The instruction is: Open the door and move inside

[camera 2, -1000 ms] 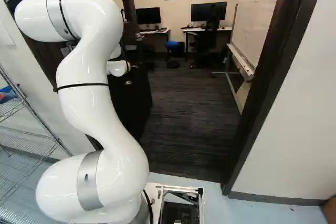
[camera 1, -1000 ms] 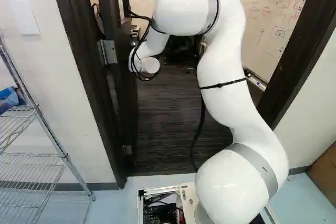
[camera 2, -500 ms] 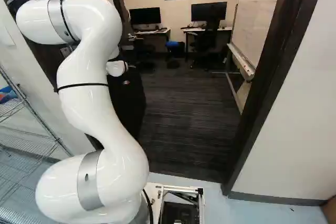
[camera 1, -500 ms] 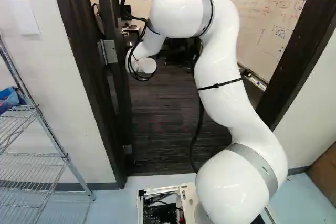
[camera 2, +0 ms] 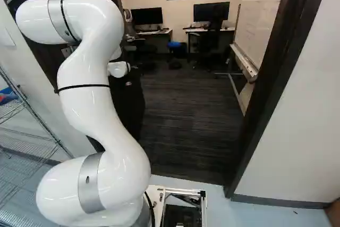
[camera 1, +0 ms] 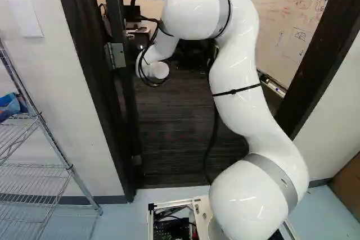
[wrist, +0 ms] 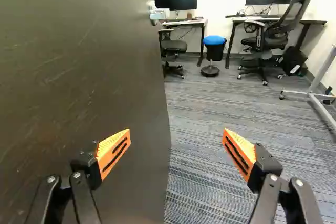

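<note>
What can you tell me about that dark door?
The door is a flat, dark brown panel, perhaps painted wood, with pale scuffs on its face. It stands open into the carpeted room. A metal hinge joins it to the frame, and a metal fitting, probably the handle, sits near its free edge. One finger of the open gripper is before it; I cannot tell whether they touch.

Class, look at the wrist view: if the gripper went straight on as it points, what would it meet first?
Probably the door, whose dark face fills one side ahead of the open gripper; depth is unclear.
</note>
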Available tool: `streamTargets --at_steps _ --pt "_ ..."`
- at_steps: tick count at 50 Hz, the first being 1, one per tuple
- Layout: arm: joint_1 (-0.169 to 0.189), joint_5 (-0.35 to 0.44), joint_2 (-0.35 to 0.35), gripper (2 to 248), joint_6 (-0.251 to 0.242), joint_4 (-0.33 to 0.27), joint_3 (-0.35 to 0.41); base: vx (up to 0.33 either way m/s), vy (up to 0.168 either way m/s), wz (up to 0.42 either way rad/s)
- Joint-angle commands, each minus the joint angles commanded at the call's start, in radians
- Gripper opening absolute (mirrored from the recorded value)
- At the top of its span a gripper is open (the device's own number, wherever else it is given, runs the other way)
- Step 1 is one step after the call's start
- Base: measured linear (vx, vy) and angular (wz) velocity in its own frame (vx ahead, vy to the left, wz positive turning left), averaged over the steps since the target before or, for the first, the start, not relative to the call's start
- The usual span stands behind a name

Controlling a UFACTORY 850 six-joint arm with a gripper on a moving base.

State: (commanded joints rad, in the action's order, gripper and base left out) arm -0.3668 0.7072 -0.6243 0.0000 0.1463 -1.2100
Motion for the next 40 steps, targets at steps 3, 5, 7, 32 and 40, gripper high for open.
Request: streamTargets --at_steps 3,5,7,32,40 --pt "0.006 0.000 0.008 247 0.000 0.000 0.011 0.000 0.000 0.000" --pt "0.010 0.000 0.014 247 0.000 0.000 0.018 0.000 0.000 0.000" --pt "0.014 0.000 0.019 247 0.000 0.000 0.026 0.000 0.000 0.000" --pt "0.051 0.000 0.118 247 0.000 0.000 0.156 0.000 0.000 0.000" --pt "0.057 0.000 0.157 247 0.000 0.000 0.206 0.000 0.000 0.000"
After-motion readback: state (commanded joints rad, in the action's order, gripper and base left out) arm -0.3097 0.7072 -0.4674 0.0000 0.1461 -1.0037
